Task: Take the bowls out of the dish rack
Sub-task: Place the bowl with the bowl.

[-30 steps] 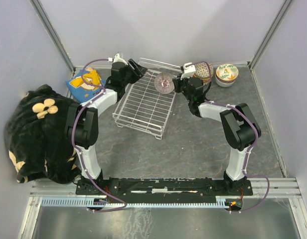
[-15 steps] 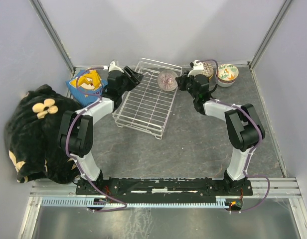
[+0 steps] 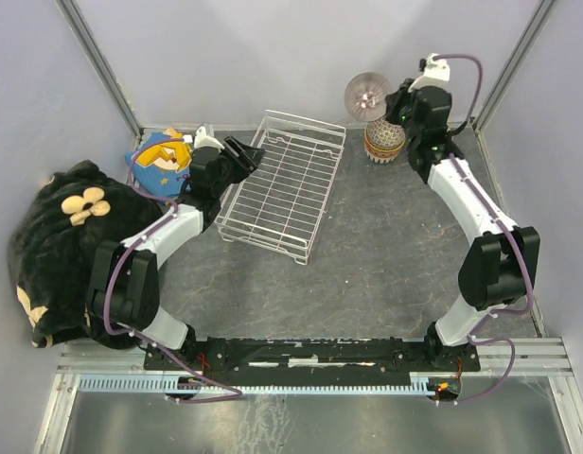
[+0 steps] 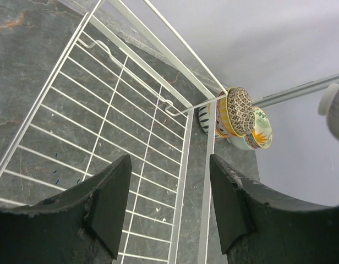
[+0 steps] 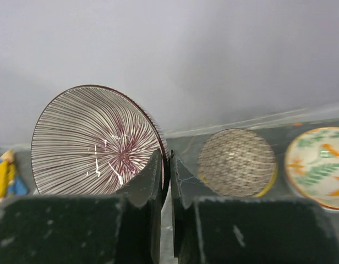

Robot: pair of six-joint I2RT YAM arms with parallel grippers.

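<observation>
The white wire dish rack [image 3: 282,184] lies at the middle of the table with no bowl in it; its grid [image 4: 103,110] fills the left wrist view. My right gripper [image 3: 394,106] is raised at the back right, shut on the rim of a purple-striped bowl [image 3: 363,94] that it holds on edge in the air [image 5: 95,143]. Below it stands a stack of bowls [image 3: 384,140], topped by a net-patterned one [image 5: 235,162]. A green-and-orange bowl [image 5: 318,165] sits beside the stack. My left gripper [image 3: 246,154] hovers open at the rack's far left edge, with nothing between its fingers.
A black plush with cream flowers [image 3: 69,246] lies at the left. A blue-and-yellow item [image 3: 159,156] sits behind the left arm. Grey walls and metal posts close the back and sides, and the stack stands close to the back wall.
My right gripper has lifted the striped bowl from the rack's far end up and to the right, above the stack. The left arm has drawn back slightly to the left.
</observation>
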